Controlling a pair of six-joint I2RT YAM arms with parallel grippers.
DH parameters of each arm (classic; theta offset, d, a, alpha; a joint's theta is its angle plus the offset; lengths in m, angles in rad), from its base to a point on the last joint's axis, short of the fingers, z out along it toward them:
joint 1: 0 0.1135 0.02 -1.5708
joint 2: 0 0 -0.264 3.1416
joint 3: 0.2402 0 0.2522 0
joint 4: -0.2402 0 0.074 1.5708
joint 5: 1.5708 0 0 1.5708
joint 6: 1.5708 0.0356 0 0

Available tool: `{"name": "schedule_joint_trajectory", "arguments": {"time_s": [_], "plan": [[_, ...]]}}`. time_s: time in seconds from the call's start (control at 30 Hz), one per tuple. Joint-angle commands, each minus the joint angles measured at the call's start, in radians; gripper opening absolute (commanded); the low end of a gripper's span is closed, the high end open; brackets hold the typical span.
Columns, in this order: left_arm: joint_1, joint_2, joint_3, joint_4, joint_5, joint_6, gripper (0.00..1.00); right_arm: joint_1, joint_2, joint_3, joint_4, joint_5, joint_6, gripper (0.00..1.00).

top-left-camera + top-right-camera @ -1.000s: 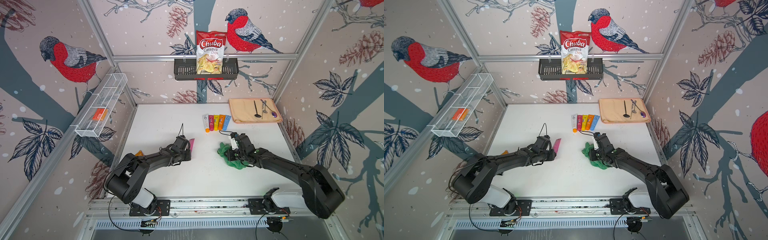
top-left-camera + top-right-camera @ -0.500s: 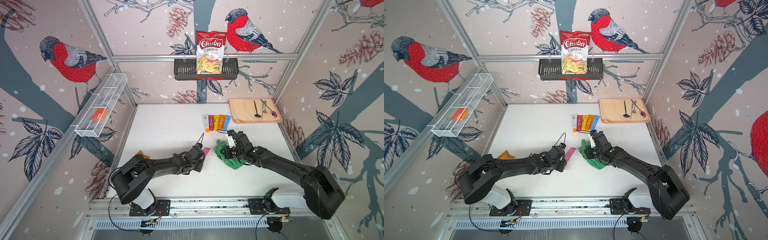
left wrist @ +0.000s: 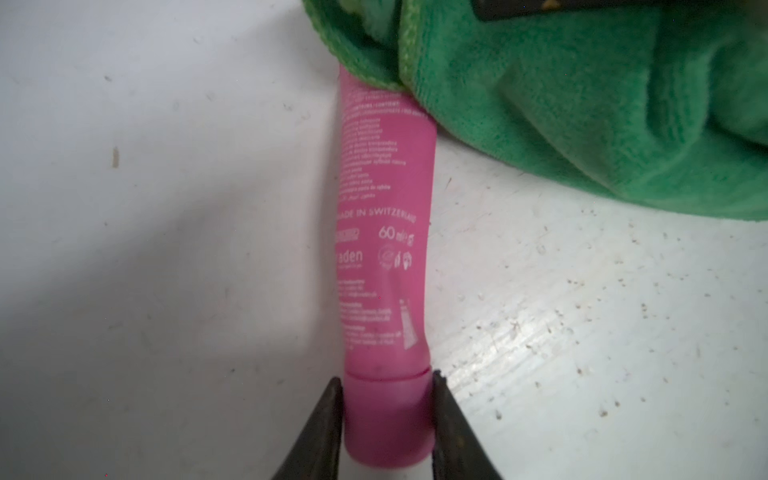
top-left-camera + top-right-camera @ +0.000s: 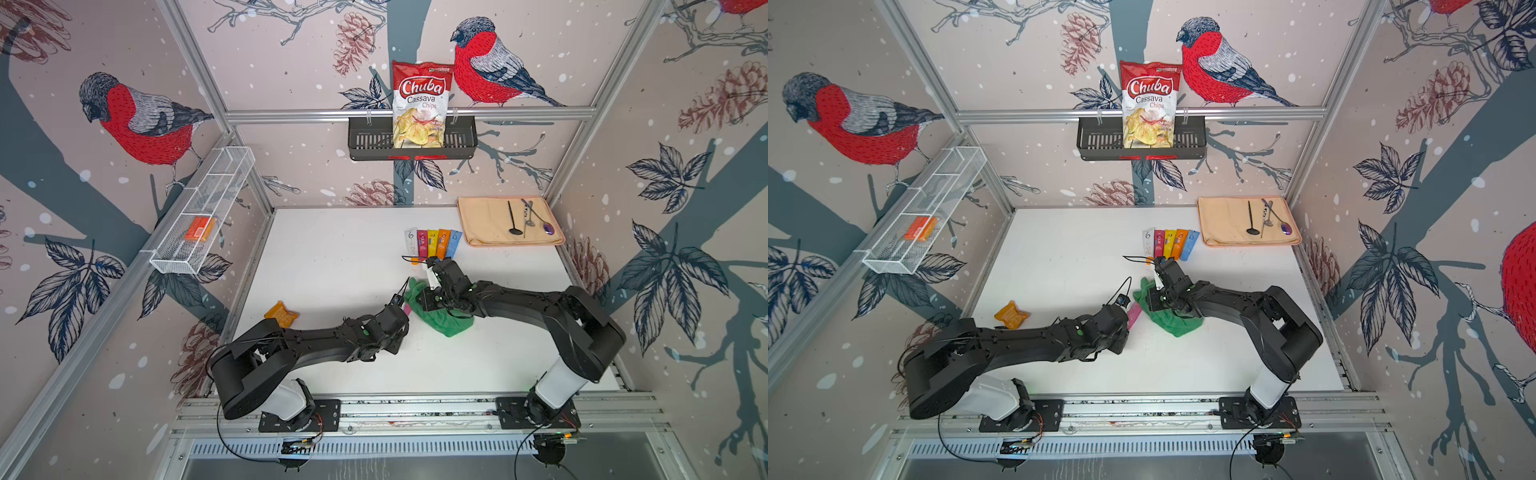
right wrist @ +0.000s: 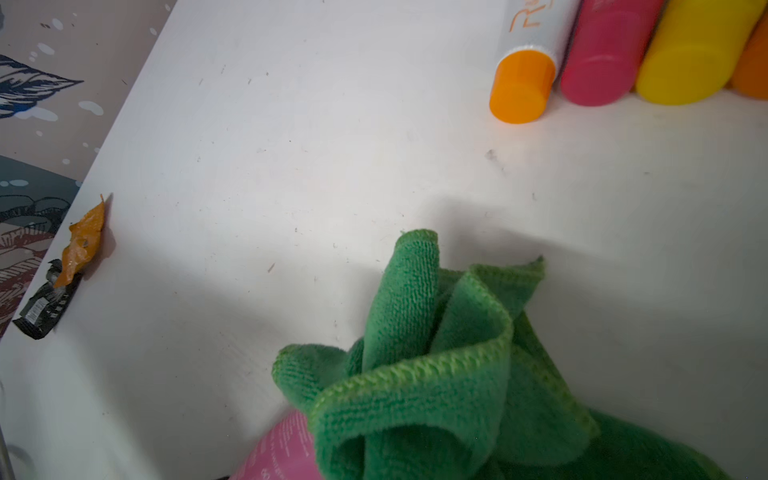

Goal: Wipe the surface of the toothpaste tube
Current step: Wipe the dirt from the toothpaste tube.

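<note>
The left end effector (image 3: 386, 379) pinched the cap of the pink toothpaste tube (image 3: 384, 232) near the middle of the white table (image 3: 166, 208). The tube's far end was tucked under the green cloth (image 3: 582, 104), which was bunched in the closed right end effector (image 4: 427, 296). Beyond lay a row of coloured tubes (image 4: 432, 243).
</note>
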Motion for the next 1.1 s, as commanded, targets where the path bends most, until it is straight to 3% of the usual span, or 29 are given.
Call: {"name": "schedule_joint_trajectory", "arguments": {"time_s": [0.0,0.27,0.43,0.73,0.9,1.07], "plan": [[-0.001,-0.014,-0.022,0.032,-0.006,0.005,0.25,0.003,0.034,0.025,0.057,-0.014,0.017,0.12],[-0.001,-0.024,-0.035,0.047,-0.009,0.023,0.18,0.023,0.0,0.039,0.081,-0.081,0.029,0.12],[-0.001,-0.021,-0.029,0.045,-0.025,0.032,0.17,0.064,0.113,0.073,0.122,-0.203,0.045,0.13],[0.002,-0.004,-0.018,0.044,-0.05,0.042,0.16,0.147,0.205,0.049,0.257,-0.308,0.111,0.12],[0.002,-0.017,-0.027,0.047,-0.05,0.041,0.14,0.115,0.208,0.082,0.053,-0.092,0.046,0.11],[0.002,-0.034,-0.038,0.055,-0.051,0.04,0.12,0.011,0.191,0.092,-0.073,0.069,0.0,0.11]]}}
